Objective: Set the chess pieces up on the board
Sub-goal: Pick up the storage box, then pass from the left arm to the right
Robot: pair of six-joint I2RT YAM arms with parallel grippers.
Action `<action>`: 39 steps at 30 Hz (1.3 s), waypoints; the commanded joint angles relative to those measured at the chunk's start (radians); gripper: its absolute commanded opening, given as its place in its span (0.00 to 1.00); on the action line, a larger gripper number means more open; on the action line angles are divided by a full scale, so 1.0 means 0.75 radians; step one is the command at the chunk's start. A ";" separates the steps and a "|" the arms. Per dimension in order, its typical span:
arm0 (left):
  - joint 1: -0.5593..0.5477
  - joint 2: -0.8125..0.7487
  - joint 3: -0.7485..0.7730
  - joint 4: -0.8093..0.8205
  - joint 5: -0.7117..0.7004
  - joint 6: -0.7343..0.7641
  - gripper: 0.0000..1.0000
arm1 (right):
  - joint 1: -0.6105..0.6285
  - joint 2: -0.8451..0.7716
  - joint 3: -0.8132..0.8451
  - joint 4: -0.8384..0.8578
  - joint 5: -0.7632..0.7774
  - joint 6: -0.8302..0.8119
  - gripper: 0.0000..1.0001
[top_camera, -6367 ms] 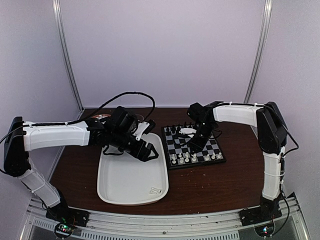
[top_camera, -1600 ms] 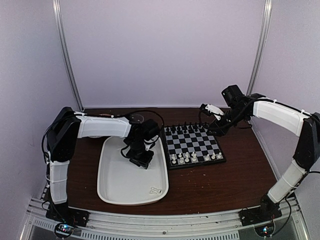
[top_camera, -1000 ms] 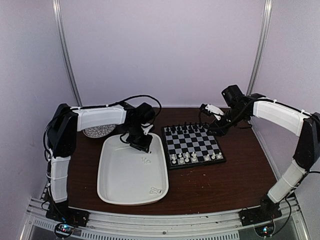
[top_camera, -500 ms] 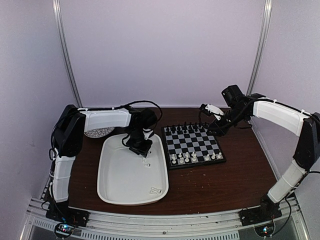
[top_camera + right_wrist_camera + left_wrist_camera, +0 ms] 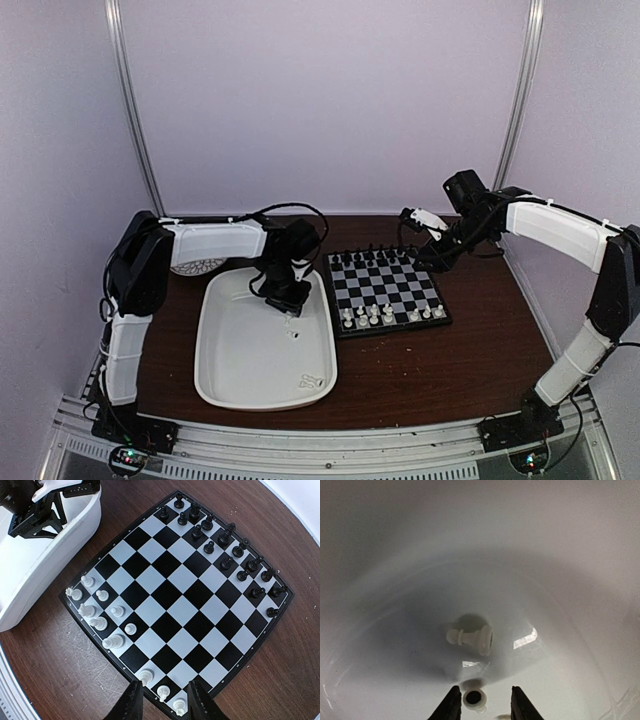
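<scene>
Left wrist view showed one white chessman [image 5: 470, 637] lying on its side on the glossy floor of the white tray [image 5: 530, 555]. A second white piece [image 5: 473, 698] sat just nearer the camera, seen end-on with its hollow base showing. It lay between the fingers of the left hand [image 5: 482, 705], which stood apart and wider than the piece, so nothing was clamped. Whether one finger touched it could not be told. In the top external view that left hand [image 5: 288, 298] was down inside the far right part of the tray [image 5: 215, 385]. One small white piece [image 5: 292, 331] lay just in front of it, and two more loose white pieces [image 5: 310, 380] lay near the tray's near right corner. The board [image 5: 385, 290] lay just beside the tray on the right, apart from it, on the dark wooden surface [image 5: 420, 370]. In the right wrist view, white chessmen [image 5: 113, 641] stood upright in two broken rows, with gaps, along the board's edge nearest the arms. The black chessmen [image 5: 227, 562] lined the two rows along the opposite edge, and the middle squares of the board [image 5: 170, 595] were bare. The right hand [image 5: 162, 702] had its fingers apart with nothing between them. Seen from above, the right hand [image 5: 428, 258] hung raised near the board's far right corner.
</scene>
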 commanded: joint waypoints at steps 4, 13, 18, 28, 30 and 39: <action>-0.032 -0.081 -0.245 0.151 -0.092 -0.104 0.35 | -0.008 0.012 0.007 -0.012 -0.003 -0.015 0.34; -0.032 -0.066 -0.299 0.216 -0.081 -0.122 0.24 | -0.008 0.001 0.001 -0.011 0.000 -0.014 0.34; -0.032 -0.080 -0.308 0.218 -0.074 -0.114 0.20 | -0.008 0.008 0.008 -0.014 -0.005 -0.014 0.34; -0.032 -0.377 -0.345 0.380 -0.083 -0.104 0.06 | -0.008 -0.024 0.071 -0.061 -0.107 -0.001 0.34; -0.030 -0.453 -0.363 0.425 -0.088 -0.102 0.06 | -0.006 -0.018 0.116 -0.096 -0.176 0.016 0.34; -0.029 -0.733 -0.462 0.733 -0.056 -0.241 0.06 | 0.176 0.046 0.350 -0.086 -0.287 0.204 0.37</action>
